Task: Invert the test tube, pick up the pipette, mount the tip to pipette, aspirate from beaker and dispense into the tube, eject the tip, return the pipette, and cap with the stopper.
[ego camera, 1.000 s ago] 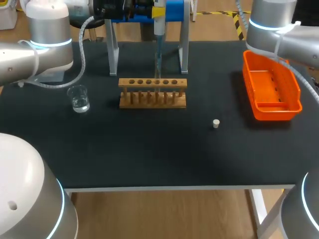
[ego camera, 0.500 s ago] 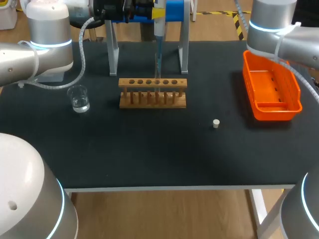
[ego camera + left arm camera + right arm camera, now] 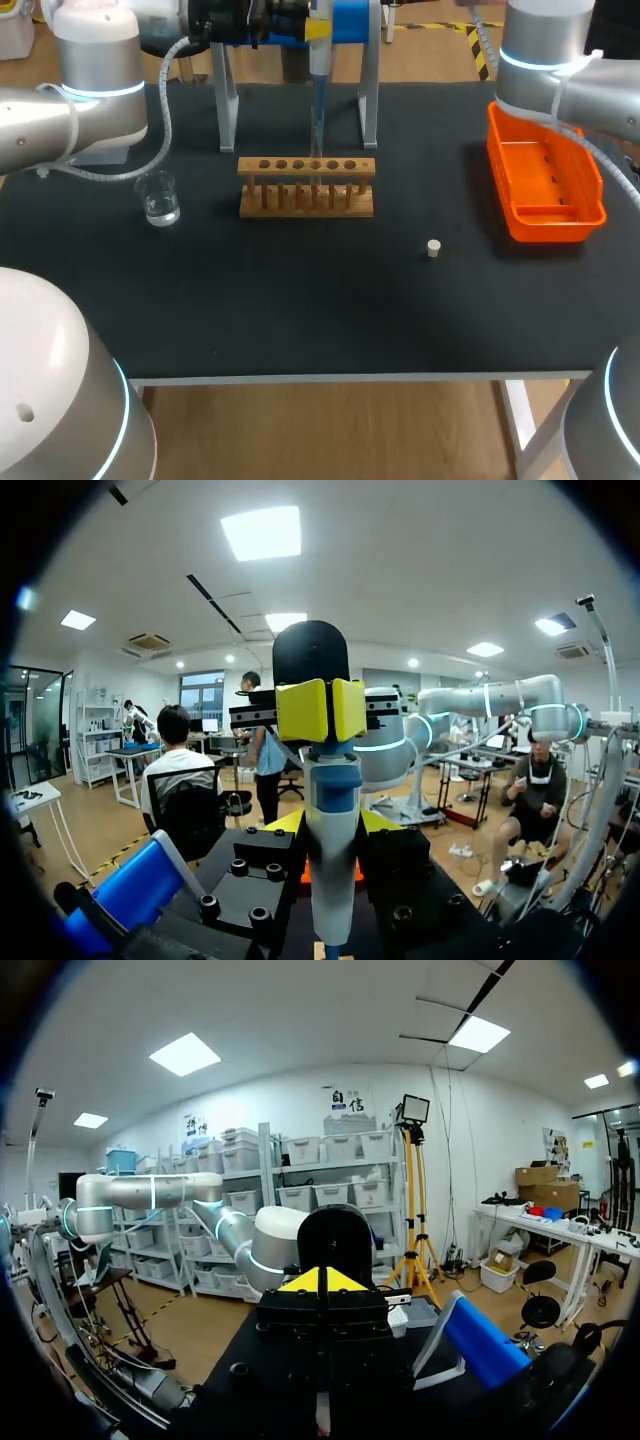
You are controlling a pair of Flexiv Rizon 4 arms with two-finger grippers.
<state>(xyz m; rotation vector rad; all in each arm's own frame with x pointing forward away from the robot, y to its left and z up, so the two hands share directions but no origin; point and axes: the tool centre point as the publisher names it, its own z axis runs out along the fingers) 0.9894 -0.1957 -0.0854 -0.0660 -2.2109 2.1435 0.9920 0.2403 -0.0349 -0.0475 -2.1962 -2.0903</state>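
Left arm: our left arm (image 3: 60, 120) comes in at the table's 9 o'clock side. It runs along the far edge toward 12 o'clock.

Beaker: a small glass beaker (image 3: 158, 198) stands upright at about 10 o'clock on the table (image 3: 300, 300), just beside that arm. Clear liquid fills its lower part.

Left gripper: in the left wrist view our left gripper (image 3: 321, 709) has its two yellow tips clamped on the pipette's upper body, one from each side.

Pipette: the pipette (image 3: 319, 40) hangs upright at 12 o'clock, between the white legs of the stand (image 3: 228, 105). Its thin tip (image 3: 317, 125) points straight down at the rack.

Rack: the wooden rack (image 3: 306, 165) sits just toward 12 o'clock from the table's middle, with a row of holes along its top. The tip ends over a hole a little right of the row's middle. We cannot make out whether a tube stands in that hole, or what it might hold.

Stopper: a small pale stopper (image 3: 433, 248) lies alone on the black top at 4 o'clock from the rack, well apart from it.

Tray: an orange tray (image 3: 548, 230) lies at 2 o'clock, lengthwise near the table's right edge. Its orange floor shows from end to end.

Right arm: our right arm (image 3: 560, 70) comes in at the 1 o'clock corner, above the tray's far end.

Right gripper: in the right wrist view our right gripper (image 3: 320, 1281) has its yellow tips pressed together, closed on themselves.
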